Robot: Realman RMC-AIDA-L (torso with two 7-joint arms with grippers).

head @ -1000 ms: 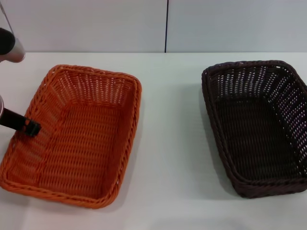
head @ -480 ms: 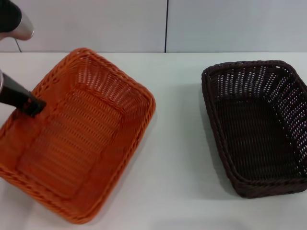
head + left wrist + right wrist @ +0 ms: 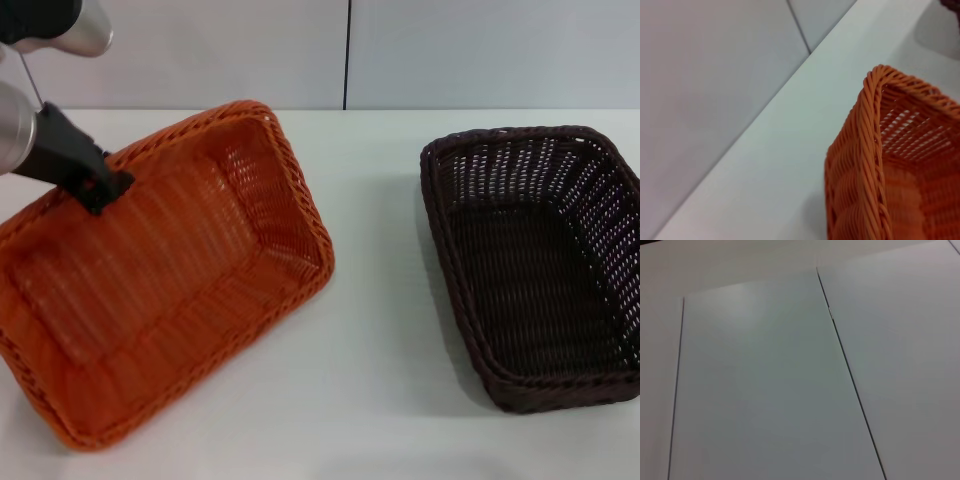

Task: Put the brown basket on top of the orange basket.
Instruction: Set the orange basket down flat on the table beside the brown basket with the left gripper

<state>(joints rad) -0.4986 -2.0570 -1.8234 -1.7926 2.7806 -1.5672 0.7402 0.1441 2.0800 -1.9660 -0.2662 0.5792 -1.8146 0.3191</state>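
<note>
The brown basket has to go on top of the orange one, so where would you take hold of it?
Probably by the braided rim of the brown basket, on its long side facing the orange basket, coming from above: it sits flat and open-topped, and that firm, exposed edge suits one finger inside the wall, one outside.

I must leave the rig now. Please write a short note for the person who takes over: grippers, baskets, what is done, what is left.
Left gripper: shut on the far left rim of the orange basket, holding it tilted and turned, left side of the table.
Right gripper: not in view; its wrist camera shows only a pale panelled surface.
Brown basket: flat on the table at the right, untouched and apart from the orange one.
Done: no stacking yet.
Left: put the brown basket on top of the orange basket.
</note>
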